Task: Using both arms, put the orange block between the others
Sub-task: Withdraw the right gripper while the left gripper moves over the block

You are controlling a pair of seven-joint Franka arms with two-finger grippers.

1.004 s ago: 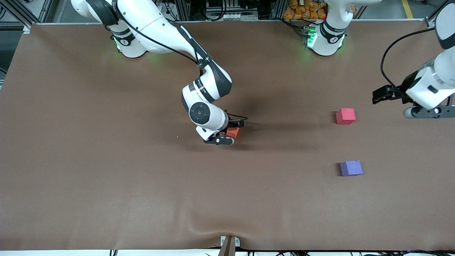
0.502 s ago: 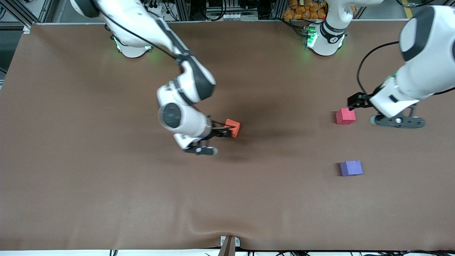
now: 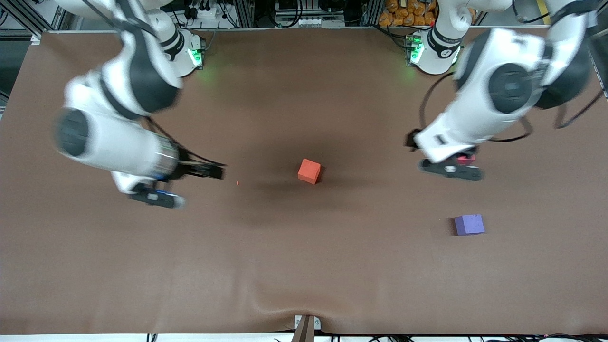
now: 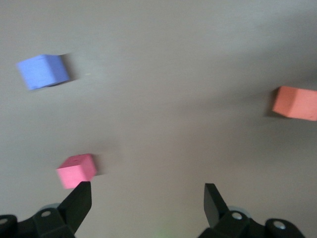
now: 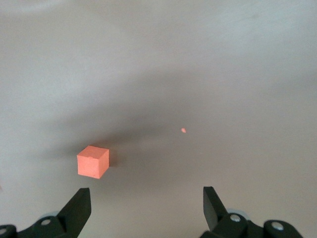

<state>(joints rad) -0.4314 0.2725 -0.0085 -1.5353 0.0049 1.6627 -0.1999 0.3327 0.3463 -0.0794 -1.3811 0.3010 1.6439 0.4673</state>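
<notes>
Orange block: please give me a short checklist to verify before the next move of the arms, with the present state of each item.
1. Orange block lies free on the table, no gripper on it: ok.
2. Orange block sits between the pinkish-red cube and the purple-blue cube: not ok; it lies toward the right arm's end from both.
3. Right gripper is open and holds nothing: ok.
4. Left gripper is open and holds nothing: ok.
5. Gap between the two cubes is free for the block: ok on the table, though the left gripper is above the pinkish-red cube.
</notes>
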